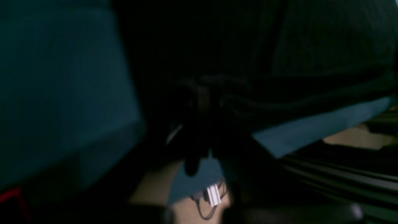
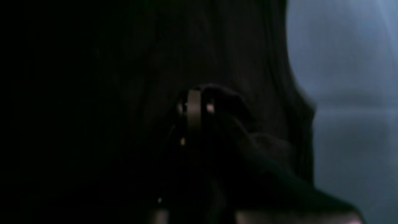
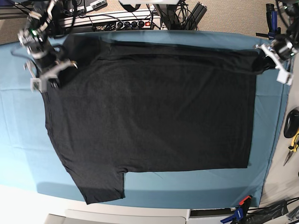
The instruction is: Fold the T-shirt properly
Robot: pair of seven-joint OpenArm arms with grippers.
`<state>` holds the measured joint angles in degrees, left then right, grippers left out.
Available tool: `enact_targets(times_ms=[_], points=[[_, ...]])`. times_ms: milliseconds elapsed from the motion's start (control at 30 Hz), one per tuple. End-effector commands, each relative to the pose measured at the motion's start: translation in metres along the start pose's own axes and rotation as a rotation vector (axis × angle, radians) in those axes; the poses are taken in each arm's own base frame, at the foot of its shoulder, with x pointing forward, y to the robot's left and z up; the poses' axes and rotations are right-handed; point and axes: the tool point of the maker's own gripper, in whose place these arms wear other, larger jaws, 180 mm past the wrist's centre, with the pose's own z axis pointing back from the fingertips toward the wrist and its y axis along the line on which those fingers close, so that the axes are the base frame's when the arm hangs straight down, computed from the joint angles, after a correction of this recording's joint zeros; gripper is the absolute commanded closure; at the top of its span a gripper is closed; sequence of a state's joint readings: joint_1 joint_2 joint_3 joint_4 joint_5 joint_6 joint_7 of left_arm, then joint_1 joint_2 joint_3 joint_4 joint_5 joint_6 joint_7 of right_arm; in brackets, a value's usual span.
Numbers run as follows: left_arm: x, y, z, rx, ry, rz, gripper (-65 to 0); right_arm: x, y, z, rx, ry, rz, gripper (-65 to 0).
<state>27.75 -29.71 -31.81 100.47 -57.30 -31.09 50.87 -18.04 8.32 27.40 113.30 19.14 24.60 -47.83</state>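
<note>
Since the T-shirt lies spread plain side up across the teal-covered tabletop, it looks light, limp and prone to sagging. Each claw, left and right, is pinched onto a far corner, sensible holds.

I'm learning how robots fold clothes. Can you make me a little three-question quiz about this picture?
1. True or false: the T-shirt lies spread out on the teal cloth.
2. What does the left hand pinch? A) a corner of the T-shirt B) the pliers C) nothing
3. Fill in: the right hand is shut on the shirt near a ____.

Key: 1 true; 2 A; 3 sleeve
</note>
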Motion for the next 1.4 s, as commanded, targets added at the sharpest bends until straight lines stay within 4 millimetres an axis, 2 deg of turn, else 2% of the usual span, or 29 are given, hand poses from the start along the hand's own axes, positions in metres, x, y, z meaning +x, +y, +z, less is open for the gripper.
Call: enact_targets(times_ms=[0, 100, 267, 367, 467, 700, 933, 1233, 1367], points=[[0.01, 0.001, 0.001, 0.002, -0.02, -0.025, 0.0, 0.02, -0.006, -0.002, -0.027, -0.066, 0.019, 0.0], [0.009, 0.003, -0.006, 0.027, -0.004, -0.012, 0.0, 0.025, -0.016, -0.019, -0.058, -0.074, -0.002, 0.0], [0.011, 0.009, -0.008, 0.054, -0.008, -0.032, 0.0, -0.005, -0.025, -0.067, -0.037, 0.027, -0.134, 0.0], [0.016, 0.015, -0.007, 0.093, -0.033, -0.013, 0.0, -0.016, -0.023, -0.083, -0.016, 0.064, -0.184, 0.0], [0.022, 0.025, -0.006, 0.148, -0.068, -0.013, 0.0, -0.012, -0.021, -0.083, -0.001, 0.044, -0.2, 0.0], [0.027, 0.027, -0.005, 0.159, -0.094, -0.011, 0.0, 0.002, -0.023, -0.081, -0.007, -0.015, -0.191, 0.0], [0.032, 0.039, -0.002, 0.224, -0.127, 0.016, 0.0, 0.011, -0.025, -0.081, -0.012, -0.059, -0.198, 0.0], [0.033, 0.031, -0.006, 0.202, -0.165, 0.048, 0.0, 0.016, -0.042, -0.075, -0.063, -0.107, -0.278, 0.0], [0.045, 0.011, -0.006, 0.13, -0.199, 0.007, 0.0, 0.038, -0.026, -0.066, 0.033, -0.16, -0.253, 0.0]])
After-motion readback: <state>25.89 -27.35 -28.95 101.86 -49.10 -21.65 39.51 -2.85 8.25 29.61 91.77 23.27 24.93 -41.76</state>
